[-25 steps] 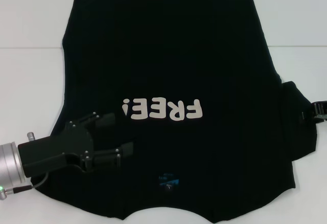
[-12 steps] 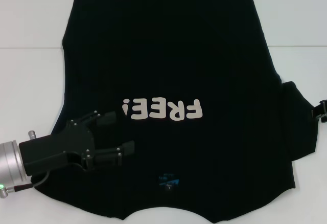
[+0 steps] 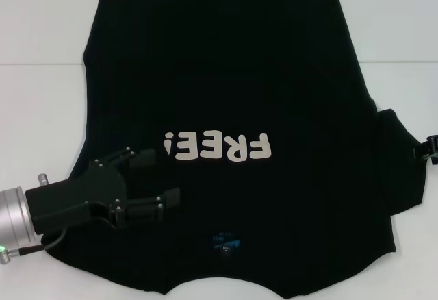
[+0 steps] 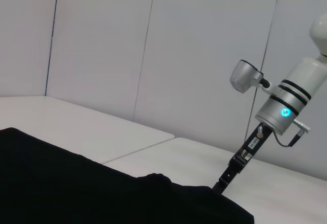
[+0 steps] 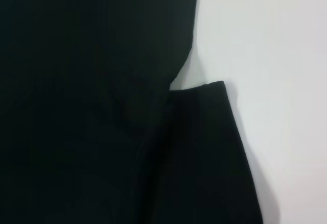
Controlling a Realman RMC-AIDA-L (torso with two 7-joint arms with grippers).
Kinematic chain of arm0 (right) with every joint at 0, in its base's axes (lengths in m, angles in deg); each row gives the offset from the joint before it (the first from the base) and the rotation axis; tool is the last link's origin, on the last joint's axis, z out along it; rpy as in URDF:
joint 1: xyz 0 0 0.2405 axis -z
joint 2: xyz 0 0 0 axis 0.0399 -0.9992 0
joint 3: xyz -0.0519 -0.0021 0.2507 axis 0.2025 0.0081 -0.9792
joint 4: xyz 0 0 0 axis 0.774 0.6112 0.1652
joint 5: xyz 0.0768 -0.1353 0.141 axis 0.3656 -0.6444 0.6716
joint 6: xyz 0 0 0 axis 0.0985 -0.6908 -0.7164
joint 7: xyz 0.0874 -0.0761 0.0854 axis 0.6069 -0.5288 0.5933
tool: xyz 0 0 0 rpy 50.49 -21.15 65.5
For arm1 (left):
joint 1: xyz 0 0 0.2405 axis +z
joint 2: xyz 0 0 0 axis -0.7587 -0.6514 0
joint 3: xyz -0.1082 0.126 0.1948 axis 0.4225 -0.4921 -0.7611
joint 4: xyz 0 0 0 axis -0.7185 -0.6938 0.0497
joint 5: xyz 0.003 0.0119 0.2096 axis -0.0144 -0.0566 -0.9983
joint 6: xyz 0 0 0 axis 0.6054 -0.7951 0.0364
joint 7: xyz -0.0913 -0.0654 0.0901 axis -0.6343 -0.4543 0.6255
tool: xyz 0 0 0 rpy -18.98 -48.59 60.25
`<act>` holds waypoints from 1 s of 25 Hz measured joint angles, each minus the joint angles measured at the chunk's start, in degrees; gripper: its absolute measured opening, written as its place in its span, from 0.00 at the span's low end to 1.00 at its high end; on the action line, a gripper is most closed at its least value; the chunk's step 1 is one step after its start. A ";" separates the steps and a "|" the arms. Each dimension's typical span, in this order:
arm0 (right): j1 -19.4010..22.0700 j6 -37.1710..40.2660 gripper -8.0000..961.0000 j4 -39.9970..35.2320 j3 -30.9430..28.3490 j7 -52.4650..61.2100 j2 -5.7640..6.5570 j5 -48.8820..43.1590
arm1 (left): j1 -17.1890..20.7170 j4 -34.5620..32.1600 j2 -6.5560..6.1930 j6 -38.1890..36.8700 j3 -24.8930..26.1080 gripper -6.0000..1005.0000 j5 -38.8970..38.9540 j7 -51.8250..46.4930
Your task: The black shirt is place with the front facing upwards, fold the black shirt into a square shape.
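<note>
The black shirt lies flat on the white table, front up, with white "FREE!" lettering and a small blue neck label near my side. My left gripper is open, low over the shirt's near left part, beside the lettering. My right gripper shows only as a small tip at the far right, by the shirt's right sleeve. The left wrist view shows the right arm reaching down to that sleeve's edge. The right wrist view shows the sleeve and the shirt's side.
Bare white table surrounds the shirt on the left, right and far sides. A seam in the tabletop runs across under the shirt. A grey panelled wall stands behind the table.
My right gripper has drawn back a little toward the right edge of the view. My left gripper has barely moved and stays open. The shirt lies as before.
</note>
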 joint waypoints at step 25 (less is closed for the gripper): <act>-0.08 -1.79 0.54 1.36 0.77 -0.02 0.21 -0.23 | 0.01 0.09 0.08 -0.31 0.00 0.95 0.00 -0.03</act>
